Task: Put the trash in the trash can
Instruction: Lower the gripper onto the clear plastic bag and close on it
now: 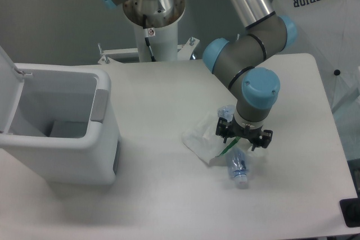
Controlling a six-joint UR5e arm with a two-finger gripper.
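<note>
Black hand (pixel 243 136) hangs directly over the crushed bottle (pixel 238 164), fingers spread to either side and holding nothing. Bottle lies flat on the bench (pixel 163 195), white cap pointing toward the near edge, middle hidden under the hand. Crumpled white wrapper (pixel 202 139) with a green mark touches the bottle on the side facing the trash can; part of it is tucked beneath the hand. Whether the fingers touch either piece cannot be told. Trash can (pixel 56 139) stands well apart from the bottle at the left end of the bench, lid (pixel 8 91) flipped up, grey panel on the rim nearest the bottle.
</note>
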